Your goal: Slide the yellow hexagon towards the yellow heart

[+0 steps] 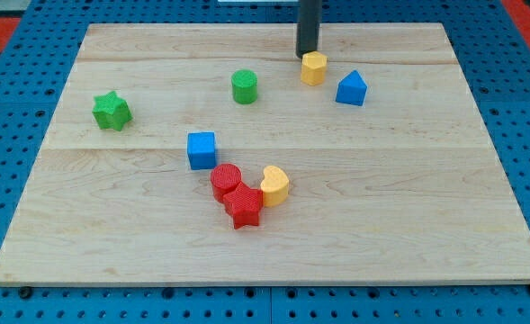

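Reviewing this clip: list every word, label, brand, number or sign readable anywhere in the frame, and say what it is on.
None: no readable text anywhere in this view.
The wooden board, the blue pegboard beneath it and my tip carry no print.
The blocks, including the yellow hexagon and yellow heart, are unmarked.

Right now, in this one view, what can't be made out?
- Whether my tip touches the yellow hexagon: it ends right behind the block's top edge, any gap hidden.
- The rod's upper part: cut off by the view's top.
- The red cylinder: its lower side is hidden by the red star, beside the yellow heart.
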